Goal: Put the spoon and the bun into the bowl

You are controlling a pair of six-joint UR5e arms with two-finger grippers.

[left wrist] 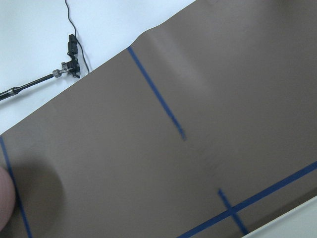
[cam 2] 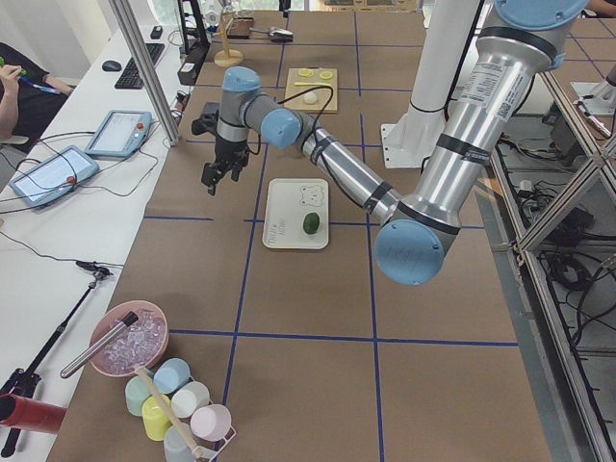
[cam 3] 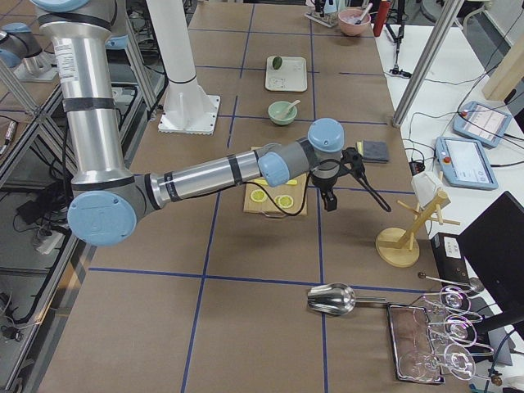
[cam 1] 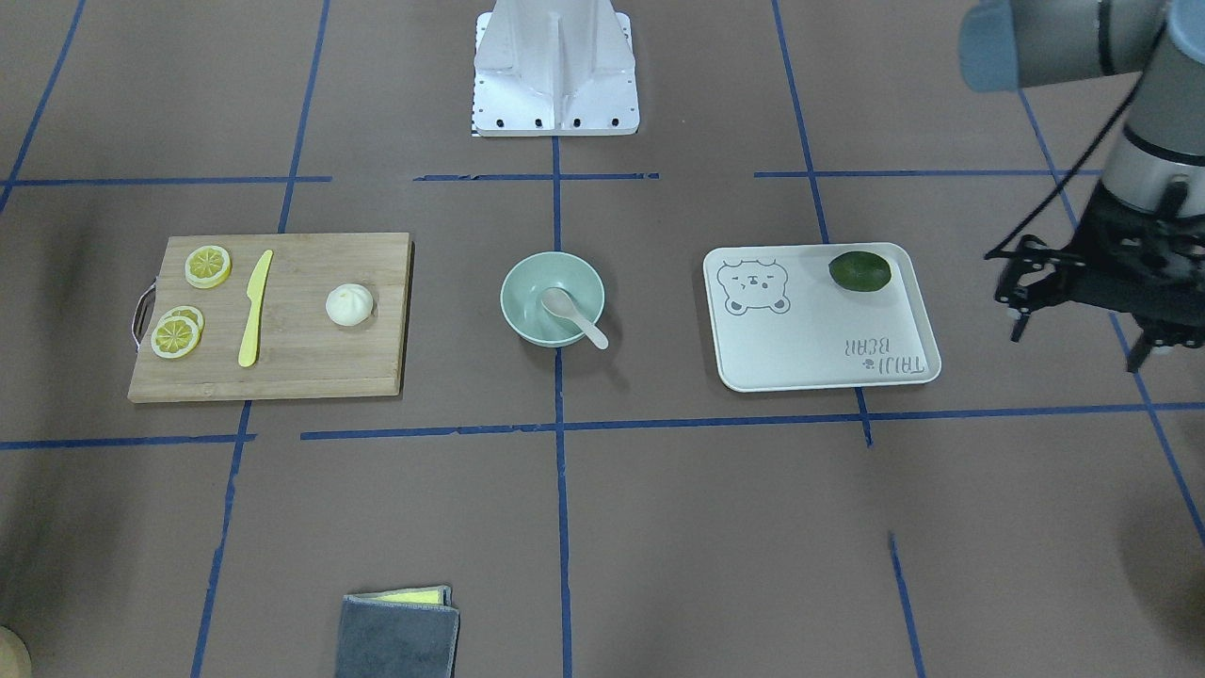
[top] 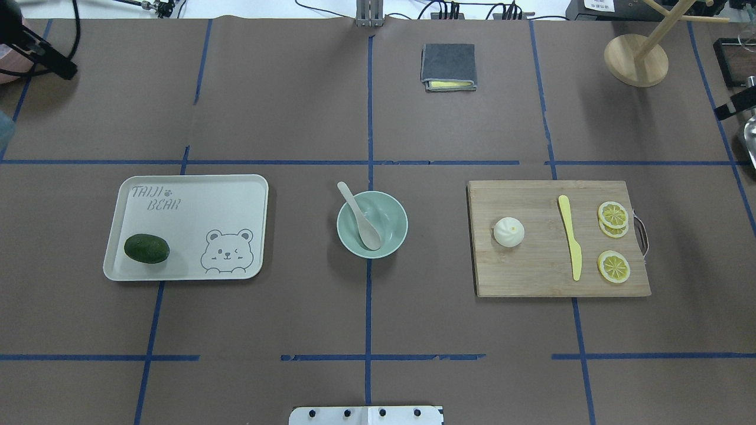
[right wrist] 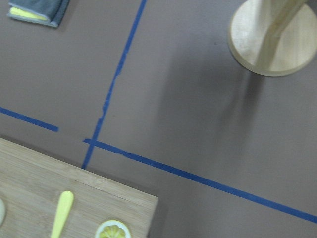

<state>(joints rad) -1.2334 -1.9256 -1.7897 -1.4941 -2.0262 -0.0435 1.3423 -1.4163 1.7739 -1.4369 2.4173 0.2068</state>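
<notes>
The cream-white spoon (cam 1: 573,316) lies in the mint-green bowl (cam 1: 527,320) at the table's middle, scoop inside and handle over the rim; both also show in the overhead view, the spoon (top: 360,216) and the bowl (top: 393,233). The white pleated bun (cam 1: 349,305) sits on the wooden cutting board (cam 1: 301,363), and the overhead view shows this bun (top: 508,231) too. My left gripper (cam 1: 1078,347) hovers open and empty beyond the tray's outer side. My right gripper (cam 3: 329,201) hangs past the board's outer end; its jaws are open.
A yellow knife (cam 1: 254,309) and lemon slices (cam 1: 207,266) lie on the board. A bear tray (cam 1: 819,363) holds a dark green fruit (cam 1: 859,271). A folded grey cloth (cam 1: 397,636) lies at the operators' side. A wooden stand (top: 636,59) is at the far right.
</notes>
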